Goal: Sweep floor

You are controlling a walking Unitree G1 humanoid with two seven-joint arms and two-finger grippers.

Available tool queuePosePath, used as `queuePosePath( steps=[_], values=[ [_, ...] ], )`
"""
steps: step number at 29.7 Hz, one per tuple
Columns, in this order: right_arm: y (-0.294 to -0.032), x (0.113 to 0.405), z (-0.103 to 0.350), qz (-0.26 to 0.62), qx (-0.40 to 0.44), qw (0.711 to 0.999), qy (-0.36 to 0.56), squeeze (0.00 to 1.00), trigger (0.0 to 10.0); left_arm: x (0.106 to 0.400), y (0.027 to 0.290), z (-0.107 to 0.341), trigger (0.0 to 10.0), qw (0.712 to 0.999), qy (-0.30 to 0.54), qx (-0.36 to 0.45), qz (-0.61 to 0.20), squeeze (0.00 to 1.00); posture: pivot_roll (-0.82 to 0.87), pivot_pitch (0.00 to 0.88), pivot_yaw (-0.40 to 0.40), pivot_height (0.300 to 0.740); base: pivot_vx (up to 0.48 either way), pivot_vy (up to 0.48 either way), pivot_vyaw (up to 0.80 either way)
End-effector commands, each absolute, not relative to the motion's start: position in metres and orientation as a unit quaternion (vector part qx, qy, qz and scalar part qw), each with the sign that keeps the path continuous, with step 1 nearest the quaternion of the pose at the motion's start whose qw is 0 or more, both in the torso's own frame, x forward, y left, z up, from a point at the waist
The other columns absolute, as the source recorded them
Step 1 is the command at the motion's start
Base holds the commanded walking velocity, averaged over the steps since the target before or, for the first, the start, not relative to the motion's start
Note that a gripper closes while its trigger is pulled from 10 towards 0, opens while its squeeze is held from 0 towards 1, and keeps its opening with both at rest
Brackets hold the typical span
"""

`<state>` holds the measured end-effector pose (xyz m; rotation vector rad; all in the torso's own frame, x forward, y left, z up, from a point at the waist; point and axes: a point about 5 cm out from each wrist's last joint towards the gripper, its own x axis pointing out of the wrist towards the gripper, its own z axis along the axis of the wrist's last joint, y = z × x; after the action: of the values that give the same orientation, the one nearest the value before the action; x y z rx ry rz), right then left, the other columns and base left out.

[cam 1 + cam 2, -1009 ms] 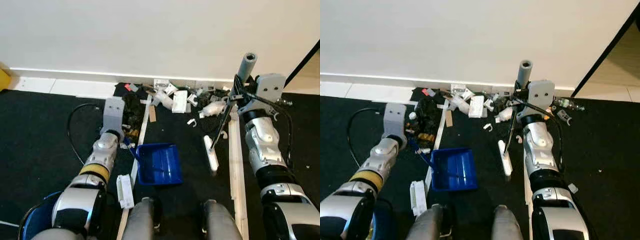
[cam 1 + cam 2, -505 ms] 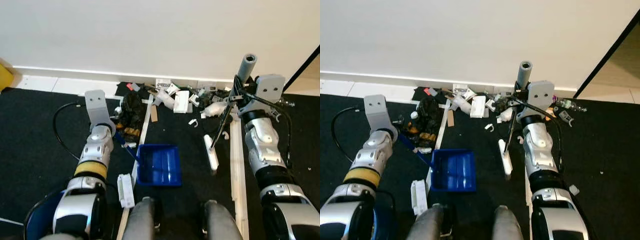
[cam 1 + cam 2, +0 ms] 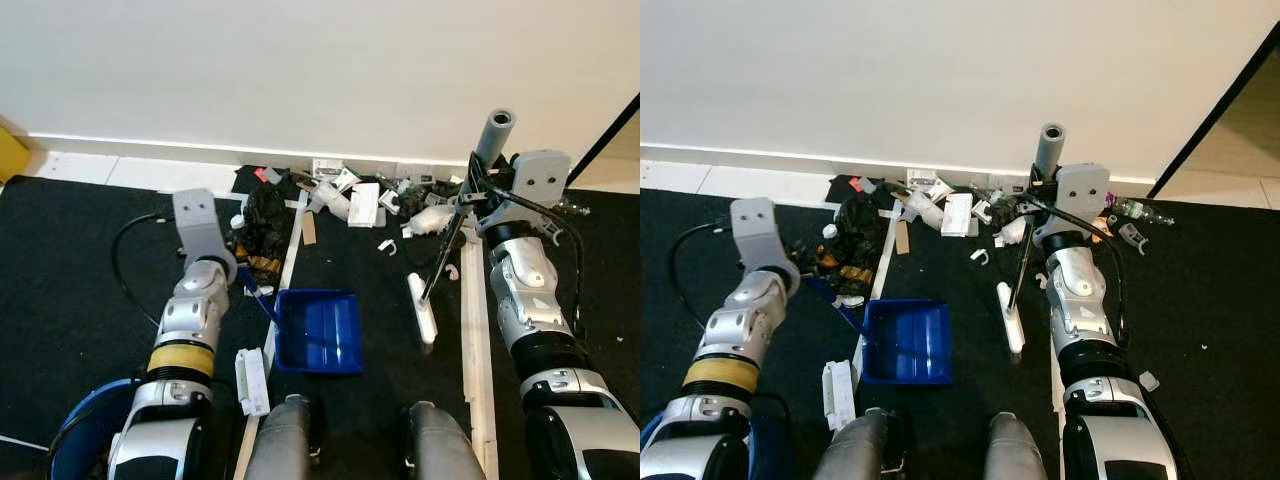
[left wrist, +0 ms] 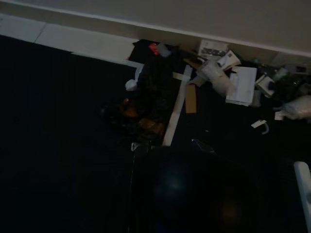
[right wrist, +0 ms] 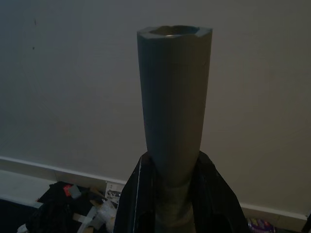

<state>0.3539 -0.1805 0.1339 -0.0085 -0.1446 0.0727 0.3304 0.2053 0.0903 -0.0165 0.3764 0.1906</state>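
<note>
Our right gripper (image 5: 177, 204) has its black fingers (image 5: 138, 199) clamped around the grey broom handle (image 3: 492, 135). The broom runs down and leftward, its white head (image 3: 422, 308) on the black carpet (image 3: 70, 260). Our left gripper grasps the blue dustpan (image 3: 318, 330) by its handle. Debris (image 3: 350, 200) lies along the white wall (image 3: 300, 70).

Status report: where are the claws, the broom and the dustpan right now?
Right claw shut on broom handle, broom head on carpet. Left claw at blue dustpan handle, grip unclear. Debris pile along wall, unswept.
</note>
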Motion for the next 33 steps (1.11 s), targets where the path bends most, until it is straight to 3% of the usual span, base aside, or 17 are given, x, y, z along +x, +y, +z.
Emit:
queuePosePath(
  steps=[1, 5, 6, 16, 33],
  values=[
    [-0.183, 0.354, 0.136, 0.033, -0.004, 0.996, -0.082, 0.0, 10.0, 0.323, 0.208, 0.079, 0.0, 0.972, 0.214, 0.009, 0.1, 0.0, -0.07, 0.156, 0.079, 0.74, 0.0, 0.0, 0.0],
    [-0.184, 0.354, 0.137, 0.03, -0.004, 0.996, -0.082, 0.0, 10.0, 0.319, 0.204, 0.078, 0.0, 0.975, 0.205, 0.011, 0.089, 0.0, -0.07, 0.156, 0.078, 0.74, 0.0, 0.0, 0.0],
    [-0.185, 0.353, 0.137, 0.029, -0.004, 0.996, -0.082, 0.0, 10.0, 0.32, 0.201, 0.082, 10.0, 0.979, 0.186, 0.013, 0.078, 0.0, -0.07, 0.155, 0.078, 0.74, 0.0, 0.0, 0.0],
    [-0.189, 0.346, 0.121, 0.038, 0.012, 0.997, -0.062, 0.0, 10.0, 0.324, 0.198, 0.106, 10.0, 0.991, 0.125, -0.017, 0.038, 0.0, -0.07, 0.145, 0.081, 0.74, 0.0, 0.0, 0.0],
    [-0.187, 0.34, 0.114, 0.037, 0.024, 0.996, -0.075, 0.0, 10.0, 0.32, 0.208, 0.115, 10.0, 0.991, 0.133, -0.021, 0.03, 0.0, -0.07, 0.105, 0.098, 0.74, 0.0, 0.0, 0.0]
  ],
)
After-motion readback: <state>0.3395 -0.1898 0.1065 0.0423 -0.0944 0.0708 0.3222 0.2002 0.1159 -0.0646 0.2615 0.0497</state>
